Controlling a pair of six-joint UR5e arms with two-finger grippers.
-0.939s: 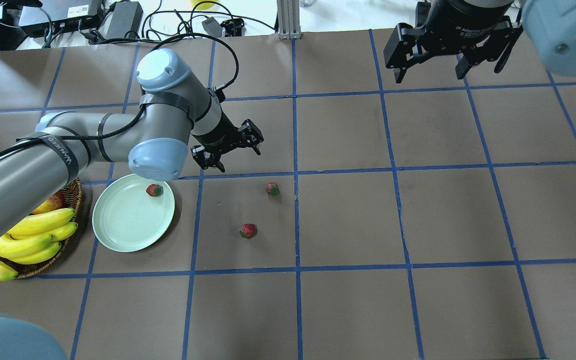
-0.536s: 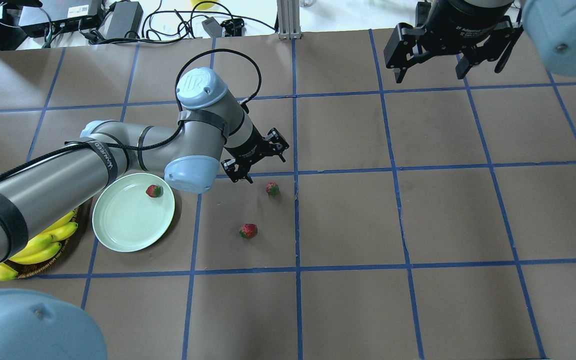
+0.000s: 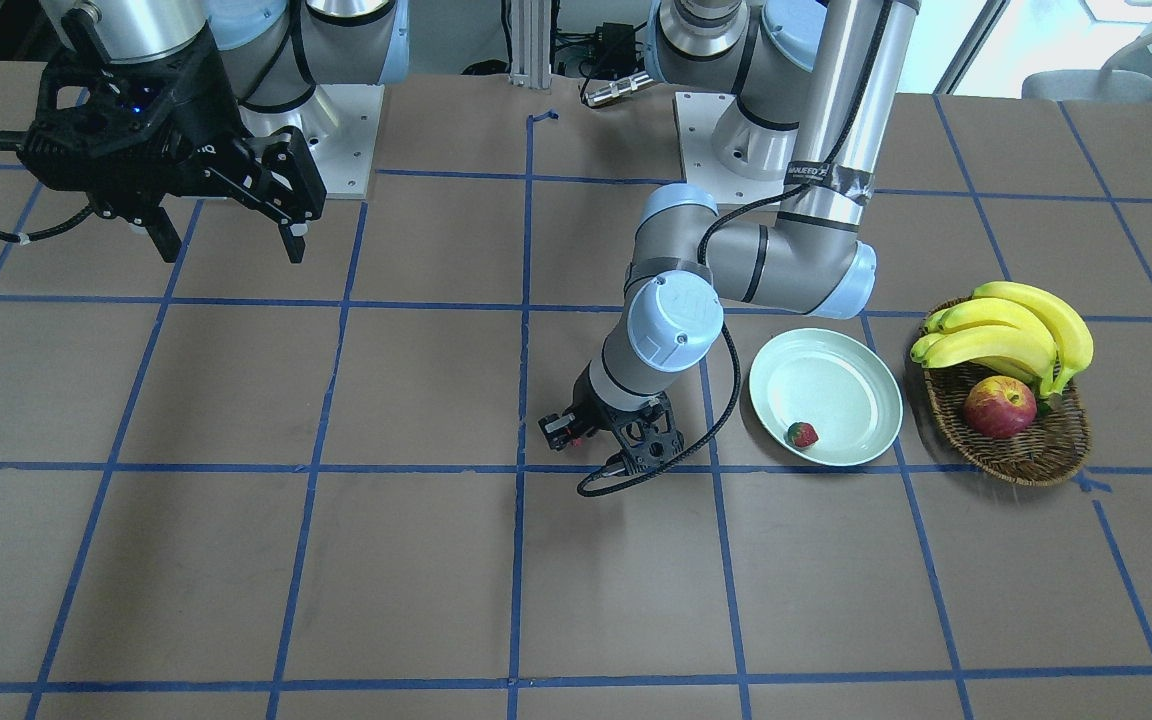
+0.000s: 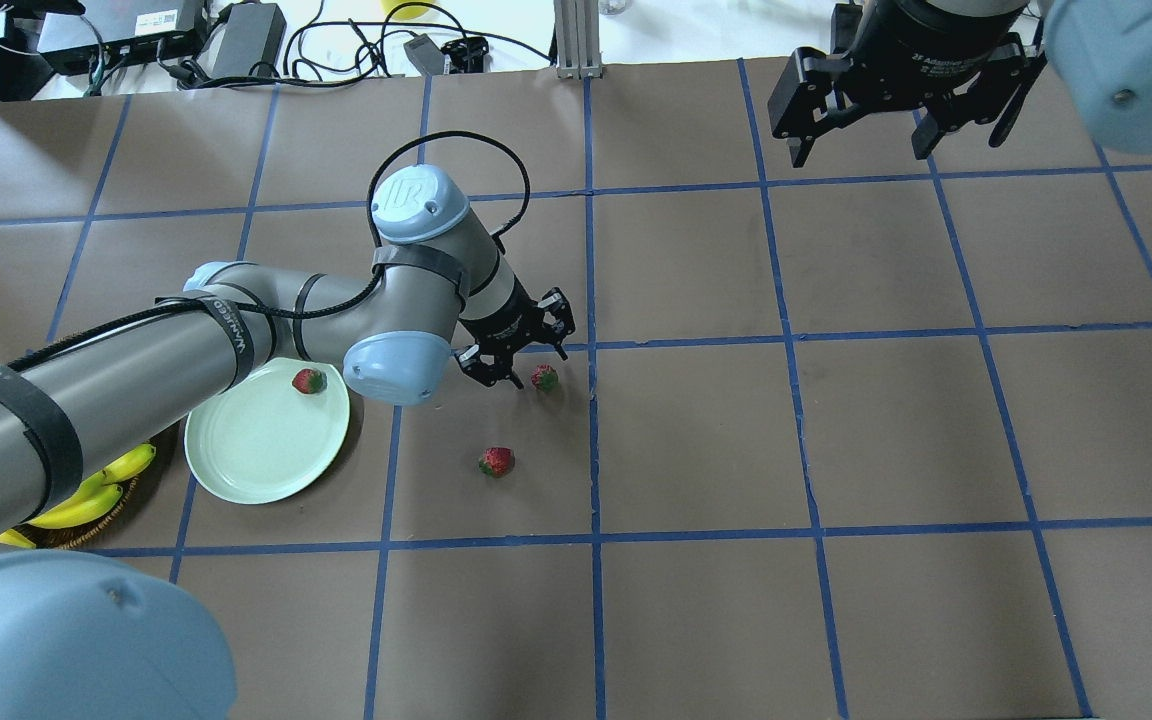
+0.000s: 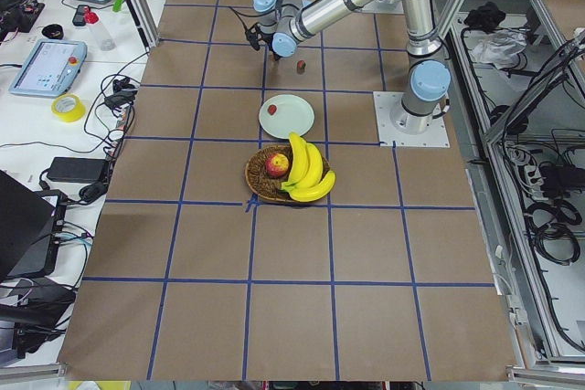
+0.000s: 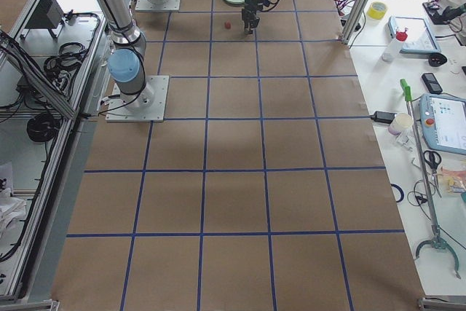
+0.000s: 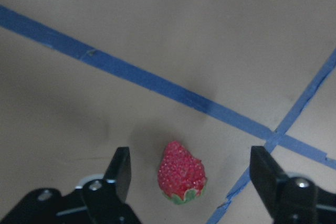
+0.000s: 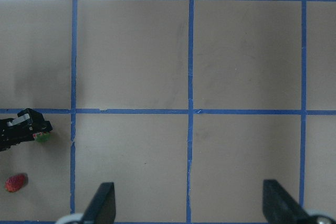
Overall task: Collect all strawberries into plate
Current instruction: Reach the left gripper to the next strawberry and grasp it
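The left gripper [image 4: 539, 368] is low over the brown table [image 4: 836, 450] and its two black fingers [image 7: 119, 167] are spread wide apart. It has nothing in its grip. One strawberry [image 7: 181, 173] sits right between the fingers, with its green cap pointing back toward the gripper. There is a gap on each side of it, so neither finger touches it. A blue tape line [image 7: 157, 84] runs across the table just past the fingertips. A second strawberry [image 4: 497, 461] lies on the table near this gripper, on the side closer to the robot. The plate [image 4: 256, 455] is off to the gripper's left, near the arm's elbow, and the third strawberry [image 4: 309, 380] lies in it, close to the rim. Past the plate, even farther left, is a basket [image 3: 1031, 455] with bananas [image 3: 1011, 335] and an apple [image 3: 999, 407]. The right gripper [image 8: 191, 208] is well away from all the strawberries, on the right side. Its fingers are wide apart too, and it holds nothing.
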